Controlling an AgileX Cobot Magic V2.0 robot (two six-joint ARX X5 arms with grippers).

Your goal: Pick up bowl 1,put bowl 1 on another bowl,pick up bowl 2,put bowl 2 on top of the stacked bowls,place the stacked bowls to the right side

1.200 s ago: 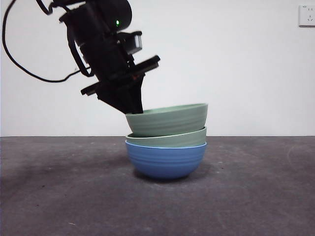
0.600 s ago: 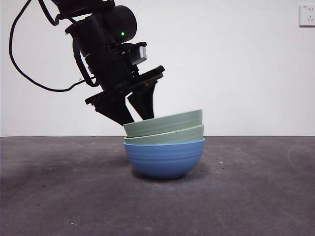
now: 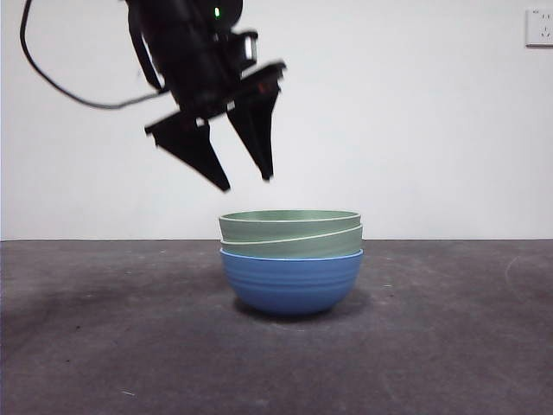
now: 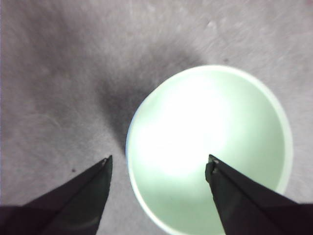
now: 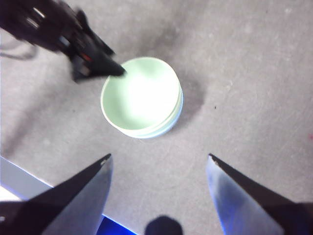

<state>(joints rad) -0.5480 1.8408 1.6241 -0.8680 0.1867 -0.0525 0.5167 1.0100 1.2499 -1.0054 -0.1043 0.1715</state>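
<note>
The stacked bowls stand mid-table: the blue bowl [image 3: 289,281] at the bottom and two pale green bowls nested in it. The top green bowl [image 3: 289,225] sits nearly level; the lower green bowl [image 3: 304,246] shows as a slightly tilted band. My left gripper [image 3: 247,183] hangs open just above the stack's left rim, touching nothing. In the left wrist view my left gripper [image 4: 159,159] has one jaw outside the top green bowl [image 4: 210,122] and one over its inside. My right gripper [image 5: 159,156] is open, empty and high above the stack [image 5: 142,95].
The table is dark grey felt [image 3: 449,346] with a white wall behind and a wall socket [image 3: 538,26] at the far right. A black cable [image 3: 60,82] loops from the left arm. The right wrist view shows the table's edge [image 5: 29,178].
My left gripper opened, let go of the top green bowl and rose up. The bowl, tilted before, settled level into the stack.
</note>
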